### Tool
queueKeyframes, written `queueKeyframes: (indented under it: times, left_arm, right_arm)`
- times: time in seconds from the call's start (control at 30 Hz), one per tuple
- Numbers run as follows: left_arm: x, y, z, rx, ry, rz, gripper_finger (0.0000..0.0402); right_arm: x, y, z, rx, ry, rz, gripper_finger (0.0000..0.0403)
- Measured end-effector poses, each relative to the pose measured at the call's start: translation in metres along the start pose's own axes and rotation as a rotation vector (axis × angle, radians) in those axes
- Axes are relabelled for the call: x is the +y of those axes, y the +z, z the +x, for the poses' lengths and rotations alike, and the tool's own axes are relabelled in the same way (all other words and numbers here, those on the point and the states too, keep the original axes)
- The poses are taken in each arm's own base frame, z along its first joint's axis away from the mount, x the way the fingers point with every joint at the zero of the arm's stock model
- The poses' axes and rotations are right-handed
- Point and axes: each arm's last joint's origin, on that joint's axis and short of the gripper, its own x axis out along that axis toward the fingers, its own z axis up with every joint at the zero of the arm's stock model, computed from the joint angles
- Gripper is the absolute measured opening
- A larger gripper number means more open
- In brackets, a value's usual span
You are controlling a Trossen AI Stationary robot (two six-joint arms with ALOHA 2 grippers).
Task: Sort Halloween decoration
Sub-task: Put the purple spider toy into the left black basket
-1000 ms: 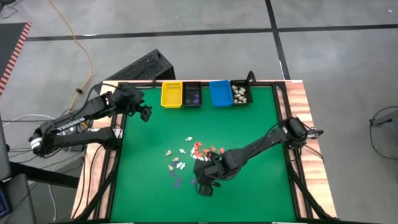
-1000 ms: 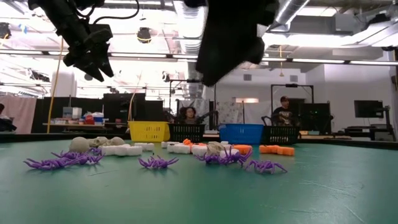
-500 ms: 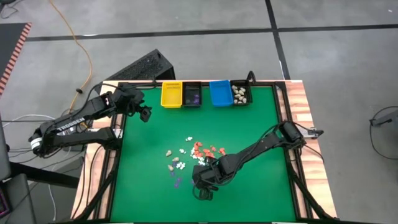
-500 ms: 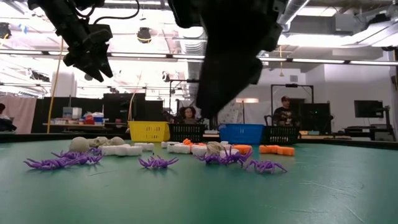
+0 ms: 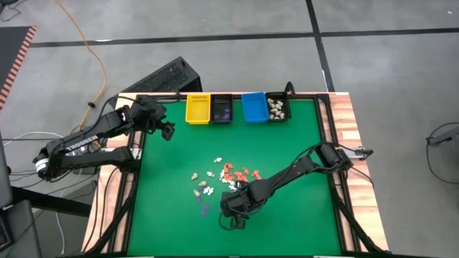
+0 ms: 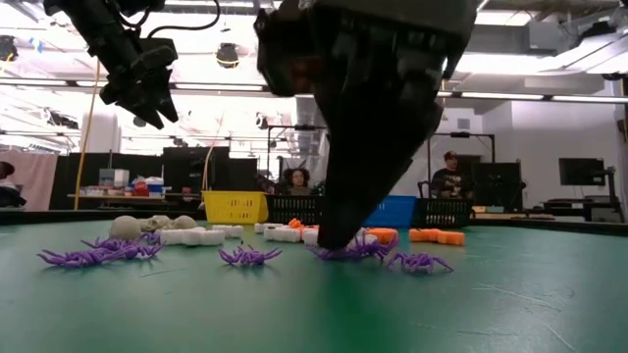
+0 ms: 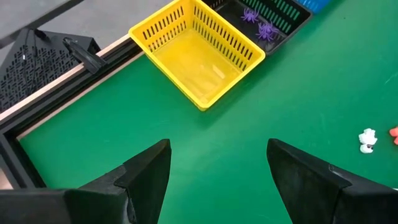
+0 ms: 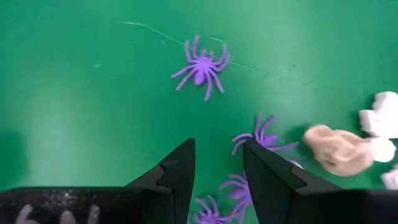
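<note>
**Right arm dropped onto the purple spiders**

At the upper left of the overhead frame your left gripper hung where it had been a second before, fingers spread wide with nothing between them, just short of the yellow bin. Its wrist camera showed that bin bare and purple spiders already in the black bin beside it.

In the lower middle, the scattered decorations lay on the green table: white, beige, orange and purple pieces. Your right gripper had come down over the second, and it ended low over the purple spiders at the pile's near edge. Its fingers stood partly apart and held nothing. That looked like the approach for a spider pick.

The middle of the table-level view was blocked by the right gripper, so you could not tell whether its tips touched the table.
</note>
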Motion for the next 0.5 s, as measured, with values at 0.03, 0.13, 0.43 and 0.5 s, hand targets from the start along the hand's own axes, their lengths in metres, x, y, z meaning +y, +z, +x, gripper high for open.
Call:
queueKeyframes:
  times: [0.03, 0.13, 0.43, 0.5]
  left_arm:
    - [0.0, 0.0, 0.0, 0.0, -0.001, 0.0, 0.0256]
    - [0.0, 0.0, 0.0, -0.001, -0.001, -0.001, 0.0256]
    - [0.0, 0.0, 0.0, -0.004, -0.001, -0.001, 0.0256]
    - [0.0, 0.0, 0.0, -0.004, 0.0, -0.001, 0.0256]
  right_arm:
    - [0.0, -0.001, 0.001, 0.005, -0.004, 0.001, 0.0163]
    - [-0.003, 0.0, 0.003, 0.014, -0.013, 0.015, 0.0163]
    - [-0.01, 0.007, 0.0, 0.02, -0.028, 0.097, 0.0162]
    - [-0.012, 0.009, -0.001, 0.009, -0.033, 0.103, 0.0162]
